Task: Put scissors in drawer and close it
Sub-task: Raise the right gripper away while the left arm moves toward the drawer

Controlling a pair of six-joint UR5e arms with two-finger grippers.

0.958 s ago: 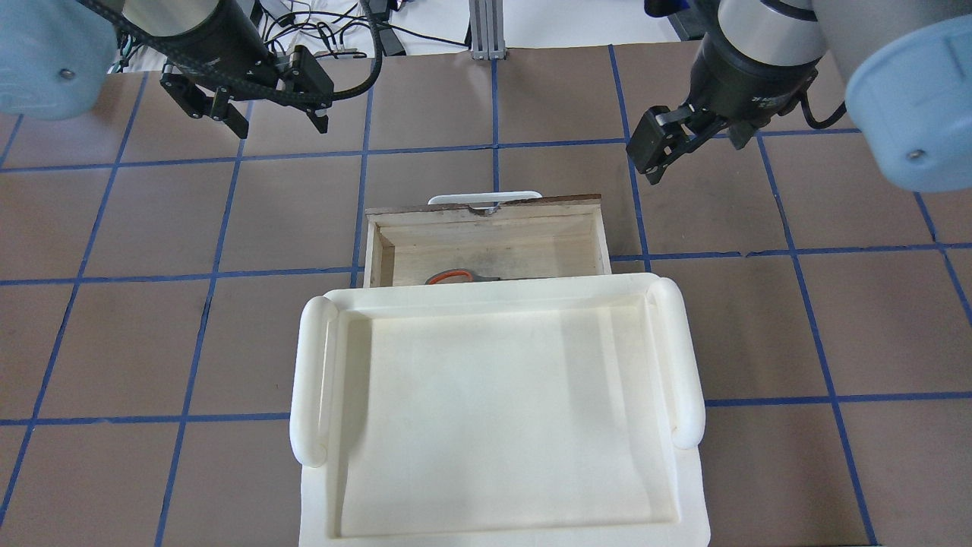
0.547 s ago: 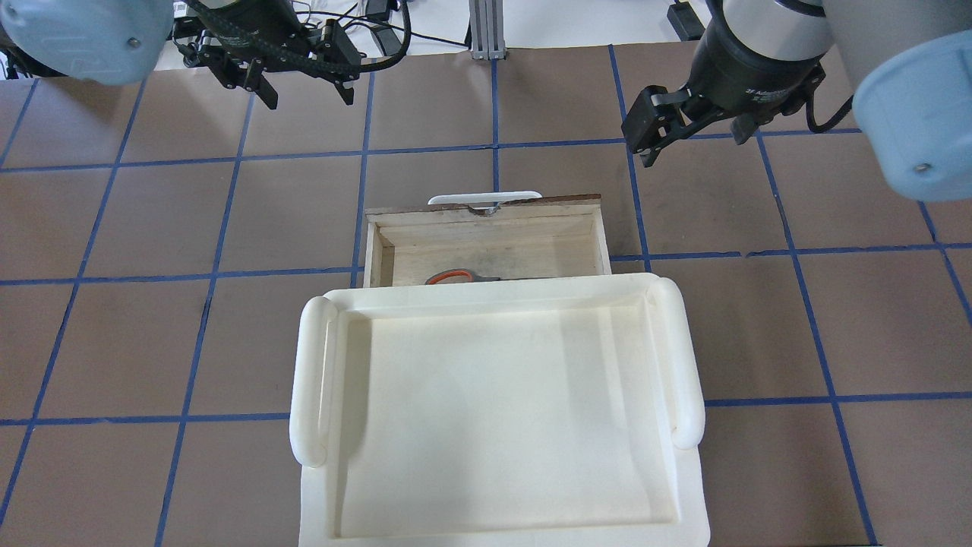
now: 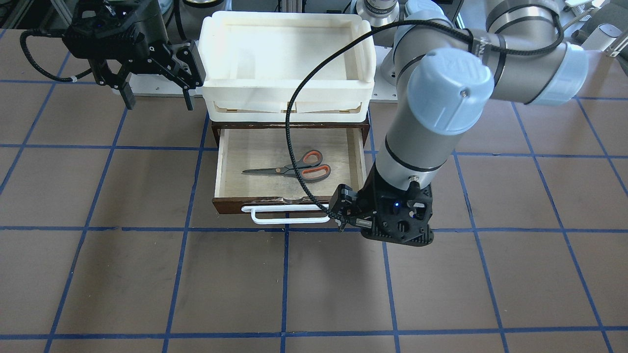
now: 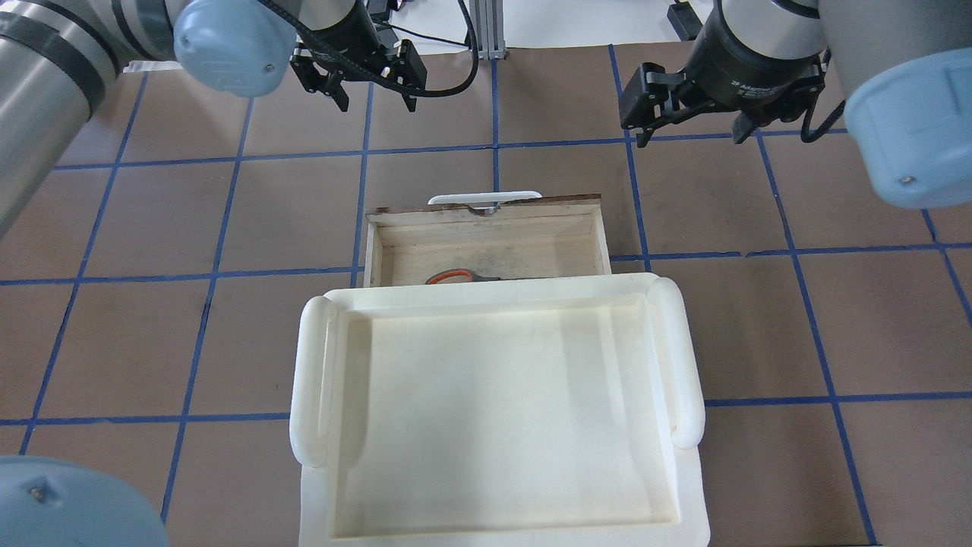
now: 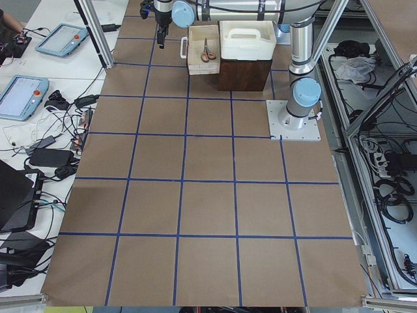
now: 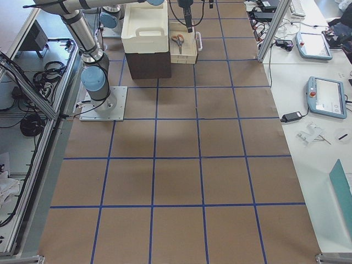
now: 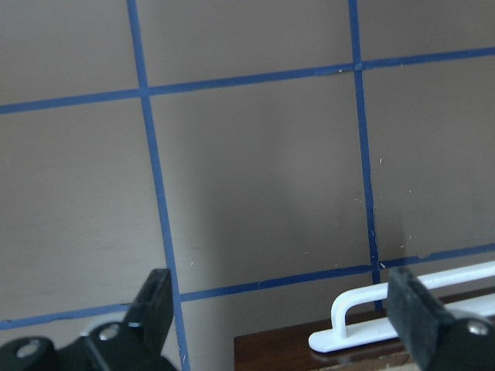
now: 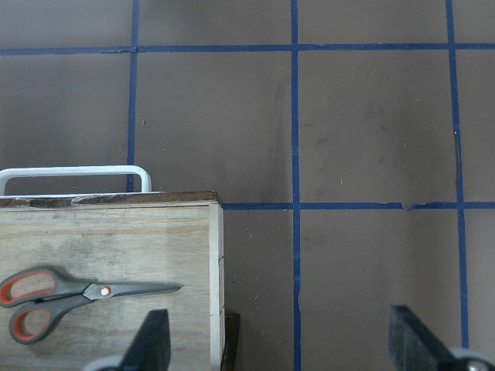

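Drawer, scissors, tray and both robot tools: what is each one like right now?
drawer: pulled open, not closed yet
scissors: lying flat inside the drawer, blades shut
white tray: sitting on the dark cabinet
left tool: open, holding nothing, near the handle
right tool: open, holding nothing

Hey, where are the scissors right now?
In the front-facing view the scissors lie flat mid-floor in the open drawer, handles toward the view's right; the drawer sticks out from under the white tray.
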